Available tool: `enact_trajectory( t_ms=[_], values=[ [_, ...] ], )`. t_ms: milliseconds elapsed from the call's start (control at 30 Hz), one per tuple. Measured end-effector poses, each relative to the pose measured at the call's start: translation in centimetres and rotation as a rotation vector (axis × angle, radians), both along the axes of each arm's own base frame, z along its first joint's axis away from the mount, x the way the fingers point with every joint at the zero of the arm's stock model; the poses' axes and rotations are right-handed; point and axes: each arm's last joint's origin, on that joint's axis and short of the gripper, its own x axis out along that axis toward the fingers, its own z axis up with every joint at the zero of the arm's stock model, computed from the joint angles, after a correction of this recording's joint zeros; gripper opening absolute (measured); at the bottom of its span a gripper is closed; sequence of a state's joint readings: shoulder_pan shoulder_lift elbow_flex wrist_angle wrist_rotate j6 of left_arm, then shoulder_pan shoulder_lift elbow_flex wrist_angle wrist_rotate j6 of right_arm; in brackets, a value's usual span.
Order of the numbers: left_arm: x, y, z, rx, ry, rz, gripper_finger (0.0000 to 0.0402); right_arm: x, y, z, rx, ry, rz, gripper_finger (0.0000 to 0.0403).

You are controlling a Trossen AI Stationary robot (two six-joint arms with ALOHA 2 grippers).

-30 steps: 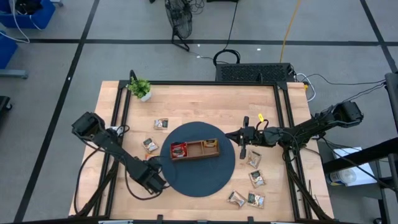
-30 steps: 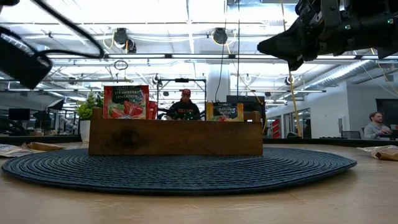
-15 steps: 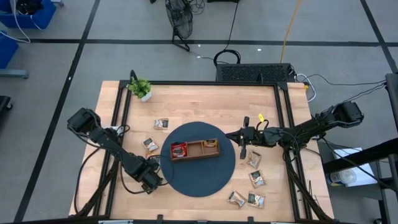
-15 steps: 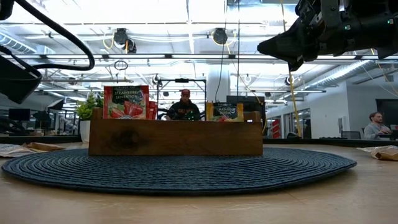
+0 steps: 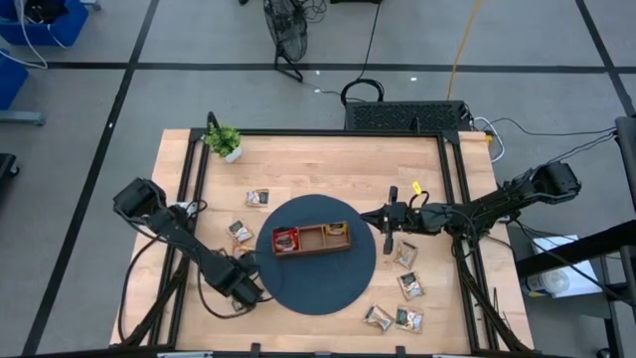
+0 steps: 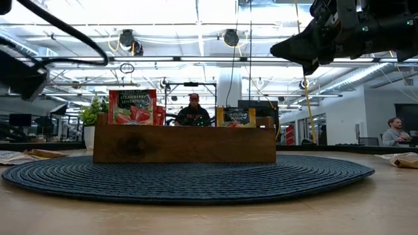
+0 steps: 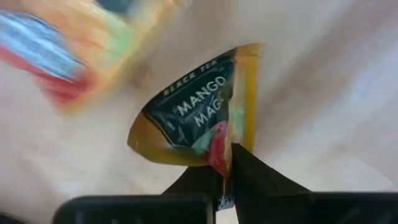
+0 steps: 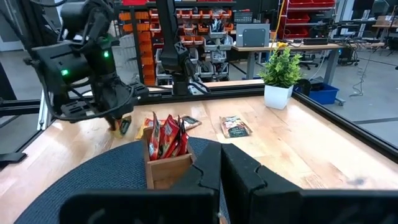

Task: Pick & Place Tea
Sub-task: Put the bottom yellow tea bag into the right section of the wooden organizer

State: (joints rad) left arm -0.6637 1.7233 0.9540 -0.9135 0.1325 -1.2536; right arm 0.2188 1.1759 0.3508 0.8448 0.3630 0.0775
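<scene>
Glossy foil sachet [image 7: 198,118], wooden tray [image 6: 184,143], woven matt mat [image 6: 189,175]

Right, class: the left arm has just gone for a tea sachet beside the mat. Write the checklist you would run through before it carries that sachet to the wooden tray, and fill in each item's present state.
1. Left gripper shut on the orange-edged, dark-labelled mango tea sachet: ok.
2. Grip placement: only a corner is pinched, so it may slip: not ok.
3. Sachet lifted off the pale wooden table: cannot tell.
4. Brown three-compartment wooden tray on the round dark blue woven mat, its middle compartment looking free: ok.
5. Right gripper shut, hovering at the mat's right edge, away from the tray: ok.
6. Other sachets lie near the left gripper; whether the path clears them: cannot tell.
</scene>
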Motion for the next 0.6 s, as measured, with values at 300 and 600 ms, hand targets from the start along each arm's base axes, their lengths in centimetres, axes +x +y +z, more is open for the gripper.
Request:
enact_trajectory(
  t_ms=[300, 600],
  values=[
    [3.7, -0.5, 8.5, 0.268, -0.232, -0.168, 0.0023, 0.9, 0.2, -0.4, 0.037, -0.073, -0.002, 0.0],
    [8.2, 3.2, 10.8, 0.6, -0.423, -0.506, 0.0023, 8.7, 0.4, -2.7, 0.049, -0.048, 0.112, 0.0053]
  ],
)
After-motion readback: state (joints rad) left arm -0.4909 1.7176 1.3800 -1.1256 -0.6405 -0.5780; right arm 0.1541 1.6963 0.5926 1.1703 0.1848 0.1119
